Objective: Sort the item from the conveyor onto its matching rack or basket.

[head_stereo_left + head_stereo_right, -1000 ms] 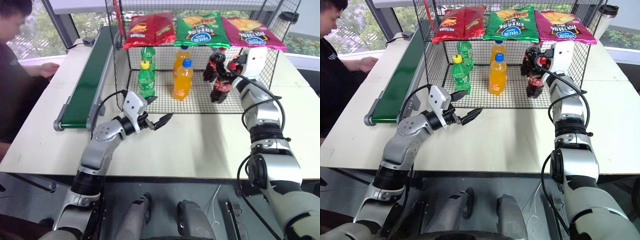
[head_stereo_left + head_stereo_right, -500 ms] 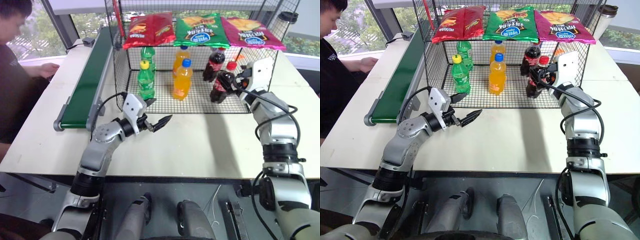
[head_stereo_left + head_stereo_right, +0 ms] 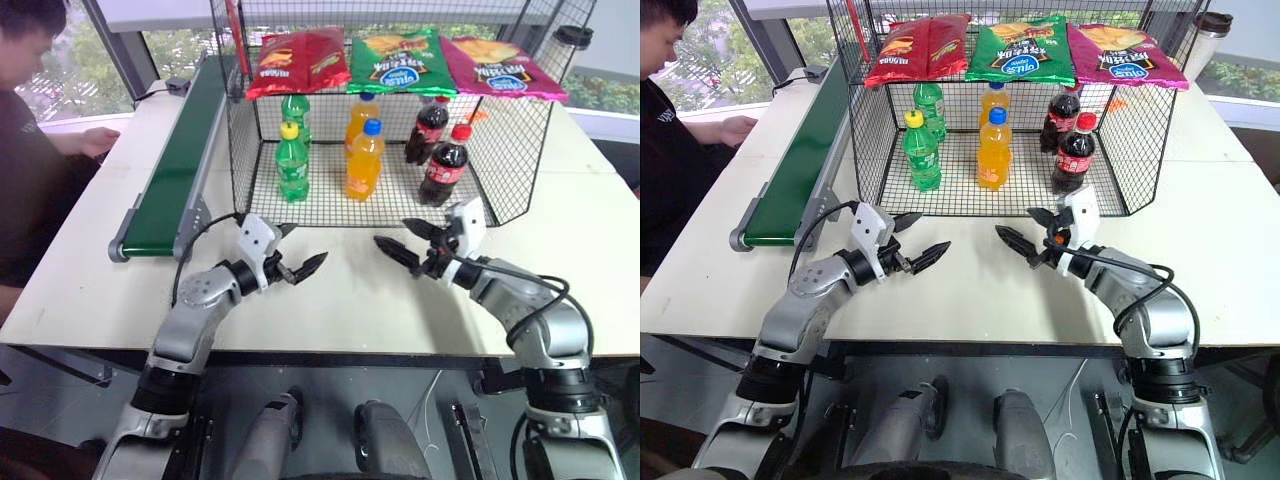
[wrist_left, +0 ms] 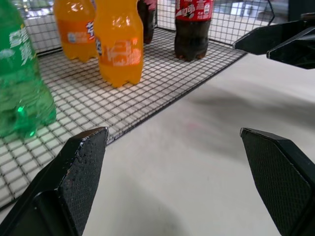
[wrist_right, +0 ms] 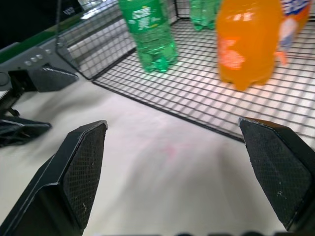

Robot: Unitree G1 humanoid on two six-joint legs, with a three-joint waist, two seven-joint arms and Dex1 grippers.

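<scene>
The cola bottle (image 3: 444, 166) stands upright in the basket (image 3: 515, 140), right of the other bottles (image 3: 366, 160); the conveyor (image 3: 180, 150) lies left.

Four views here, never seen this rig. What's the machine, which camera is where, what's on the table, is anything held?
It is a humanoid robot with two arms, each ending in a two-finger black gripper. Two pictures come from a stereo camera on its head, looking down over the arms. The other two come from cameras on the wrists, looking out between each gripper's own fingers.

On the white table stands a black wire basket holding two green soda bottles, two orange soda bottles and two cola bottles. Three chip bags lie on its top shelf. A green conveyor runs along the robot's left; a person sits beside it.

Nothing is held: the left gripper and right gripper are both open over the table, in front of the basket.
</scene>
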